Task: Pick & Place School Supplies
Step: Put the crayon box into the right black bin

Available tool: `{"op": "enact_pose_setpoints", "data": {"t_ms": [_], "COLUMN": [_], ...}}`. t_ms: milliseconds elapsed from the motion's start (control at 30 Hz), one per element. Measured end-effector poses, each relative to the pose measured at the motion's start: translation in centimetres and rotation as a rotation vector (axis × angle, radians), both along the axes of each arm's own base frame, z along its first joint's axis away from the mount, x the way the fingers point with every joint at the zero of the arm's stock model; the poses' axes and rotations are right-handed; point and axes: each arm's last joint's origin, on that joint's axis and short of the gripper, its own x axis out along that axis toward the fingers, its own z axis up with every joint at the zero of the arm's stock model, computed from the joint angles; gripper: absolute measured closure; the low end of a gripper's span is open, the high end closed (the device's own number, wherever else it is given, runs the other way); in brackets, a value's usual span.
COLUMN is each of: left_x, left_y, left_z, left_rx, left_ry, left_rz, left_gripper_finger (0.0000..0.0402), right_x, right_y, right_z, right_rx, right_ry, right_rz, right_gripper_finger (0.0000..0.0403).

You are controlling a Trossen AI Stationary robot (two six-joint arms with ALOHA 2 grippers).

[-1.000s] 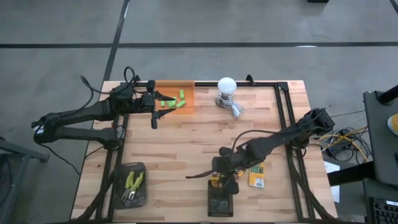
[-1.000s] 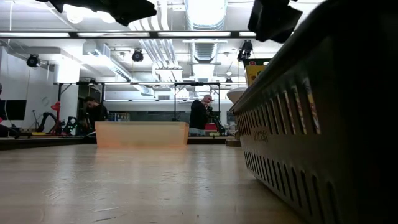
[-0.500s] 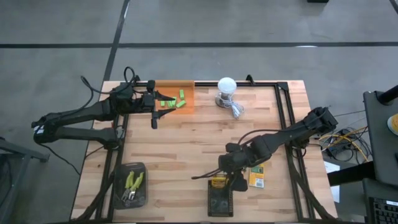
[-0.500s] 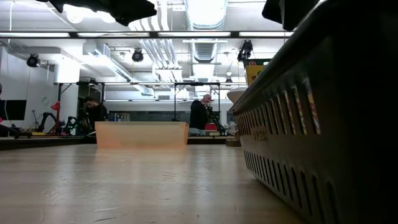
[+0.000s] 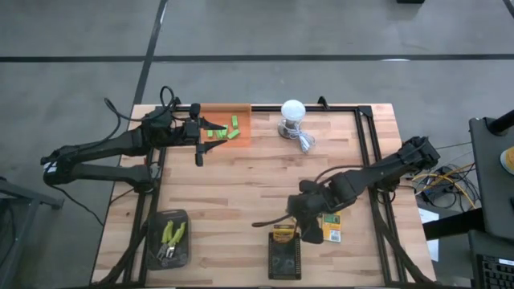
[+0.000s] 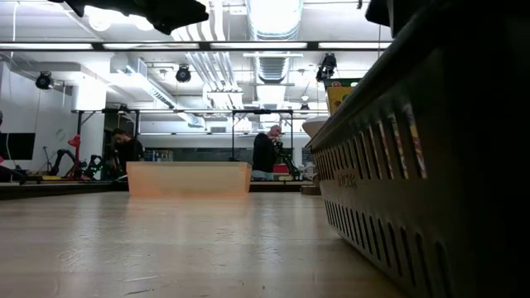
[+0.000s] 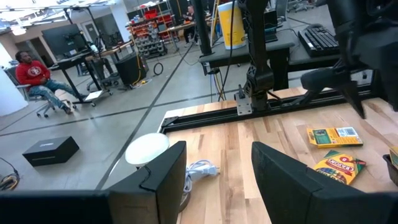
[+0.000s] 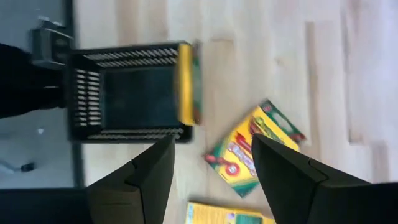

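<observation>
Right gripper, fingers apart and empty. Crayon box: flat on the table just beyond the fingertips, beside the black basket. Judged light, stiff, smooth card; best pinched across its narrow width. Left gripper, fingers apart, waiting.

black basket, crayon boxes, parted gripper

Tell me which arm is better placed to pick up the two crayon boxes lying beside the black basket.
The right arm, probably. Its tool hangs open right by the black basket and the two loose crayon boxes. The left tool waits at the far corner, beside the orange tray.
</observation>
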Motion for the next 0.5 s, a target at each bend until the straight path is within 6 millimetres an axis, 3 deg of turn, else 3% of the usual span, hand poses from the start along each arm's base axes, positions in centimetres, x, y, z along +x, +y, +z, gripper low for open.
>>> {"op": "enact_pose_setpoints", "data": {"t_ms": [500], "left_x": [0.0], "left_y": [0.0], "left_z": [0.0], "left_rx": [0.000], "left_ry": [0.000], "left_rz": [0.000], "left_gripper_finger": [0.0213], "right_x": [-2.8], "right_y": [0.8], "right_z": [1.0], "right_rx": [-0.143], "right_ry": [-0.104], "right_rz": [-0.185], "right_gripper_finger": [0.0195]}}
